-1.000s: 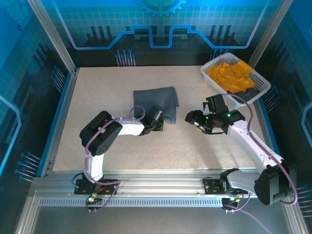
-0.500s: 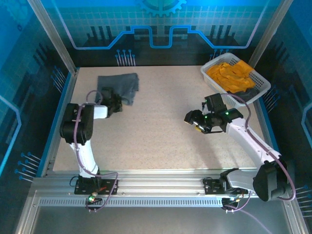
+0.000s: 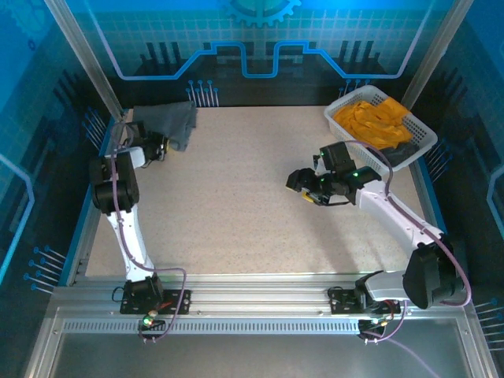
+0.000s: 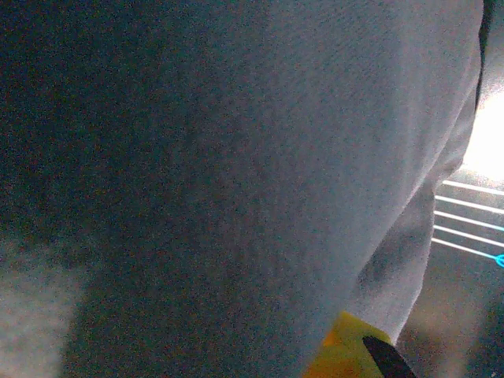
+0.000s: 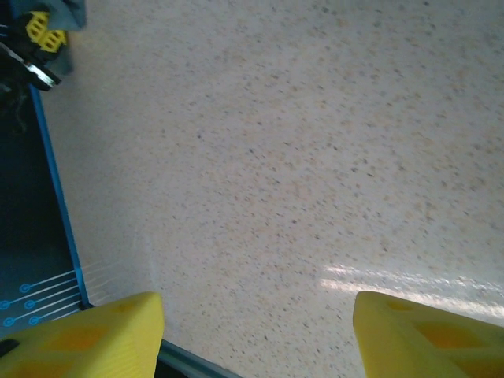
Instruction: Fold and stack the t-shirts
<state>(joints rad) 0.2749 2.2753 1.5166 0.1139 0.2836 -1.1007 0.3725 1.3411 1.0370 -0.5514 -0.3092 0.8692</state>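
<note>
From above, the grey t-shirt (image 3: 169, 122) now lies folded in the far-left corner of the bench (image 3: 252, 220). A second ago it sat folded near the middle, so the left hand (image 3: 156, 144) has swept it across. The left arm reaches out to the corner with its hand at the shirt's near edge. I judge that hand closed on the cloth, since the shirt travelled with it. The right hand (image 3: 305, 185) hovers over bare bench, shifted slightly leftward, well apart from the white basket (image 3: 344, 131). The orange-yellow t-shirts (image 3: 374, 120) remain heaped in that basket.

From the left wrist, the grey t-shirt (image 4: 236, 157) hangs close against the lens, with a yellow fingertip (image 4: 335, 358) poking out below it. The grip itself is hidden by cloth.

From the right wrist, the right hand (image 5: 256, 339) is spread wide with nothing between its fingers (image 5: 87, 339). Speckled bench (image 5: 299, 157) lies beneath it, and the grey t-shirt (image 5: 72, 11) shows far off in the corner.

The middle now stands free for the next shirt (the corner looks like the stacking spot). The grey one still seems folded after the drag.
</note>
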